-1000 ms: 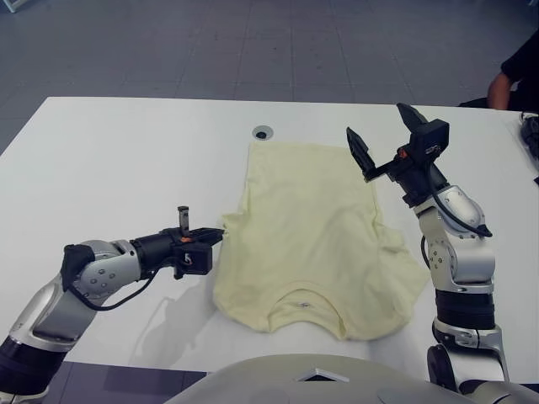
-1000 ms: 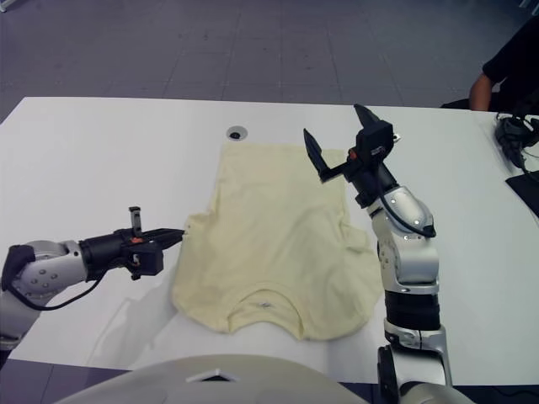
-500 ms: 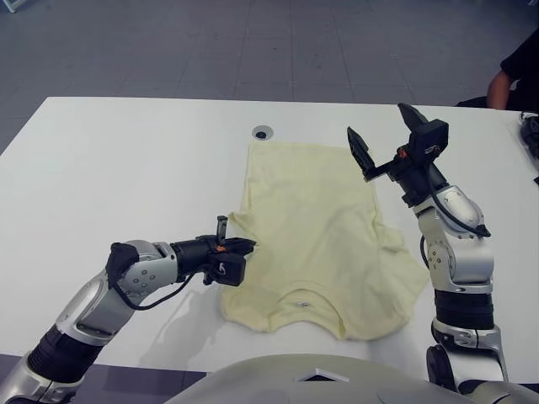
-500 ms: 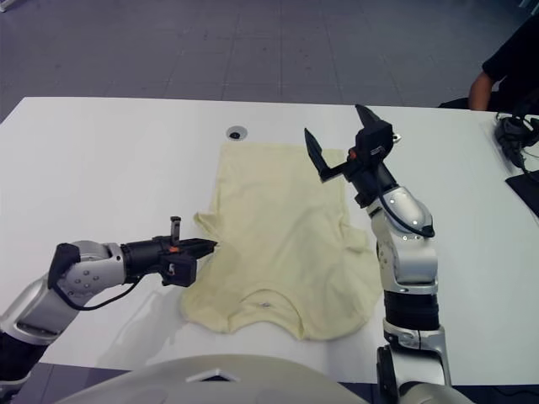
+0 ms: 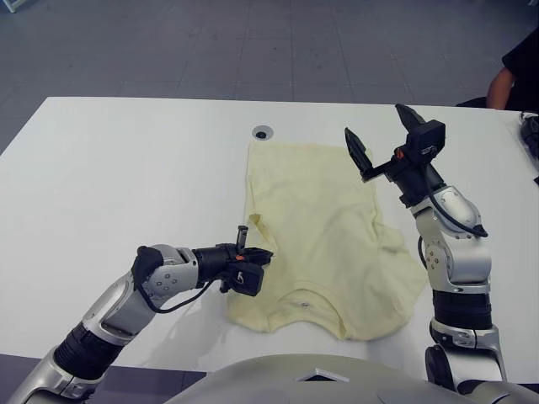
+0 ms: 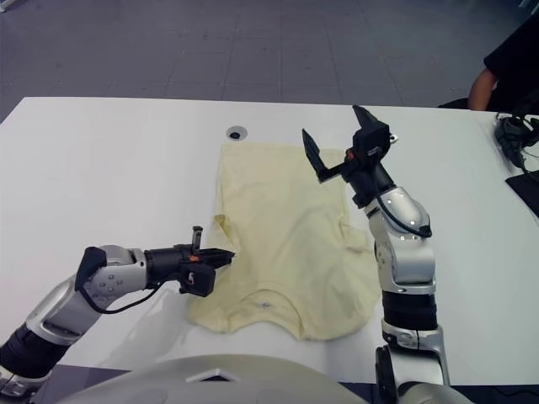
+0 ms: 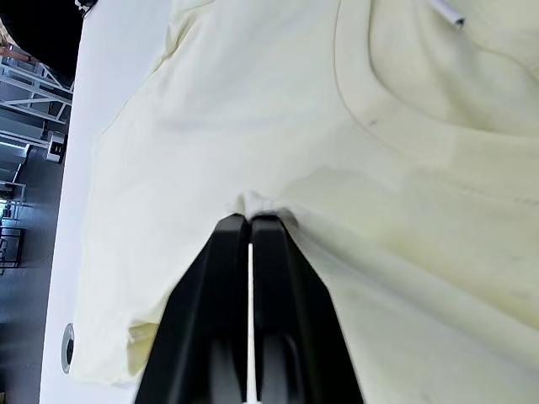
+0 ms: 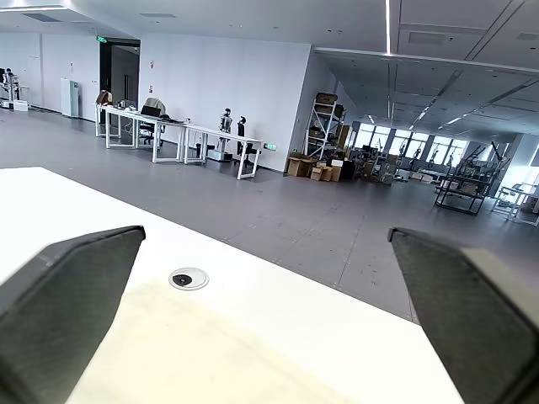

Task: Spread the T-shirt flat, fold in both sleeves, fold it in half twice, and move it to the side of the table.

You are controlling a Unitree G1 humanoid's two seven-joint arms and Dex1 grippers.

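**Desk:** Where's the shirt?

**Me:** I have the pale yellow cotton T-shirt point(image 5: 324, 244) in the middle of the white table point(image 5: 126, 168). Its collar is at 6 o'clock towards me, and its hem is at 12, just short of the round cable port point(image 5: 263, 133). Its long axis runs 12 to 6.

**Desk:** Your left side?

**Me:** My left gripper point(image 5: 268, 252) is at the shirt's 8 o'clock edge. Its jaws are pressed together on a pinch of the left sleeve's cloth, which is drawn in over the body. I judge that sleeve nearly folded.

**Desk:** And the right?

**Me:** My right gripper point(image 5: 381, 135) hangs above the hem's 1 o'clock corner, jaws spread wide and holding nothing. The right sleeve point(image 5: 408, 269) sticks out unfolded at the shirt's 4 o'clock.

**Desk:** What does the next move turn on?

**Me:** That sleeve lies towards 6 o'clock from my right gripper, and the right arm is much the nearer. I'd bring it down there and carry the sleeve towards 9.
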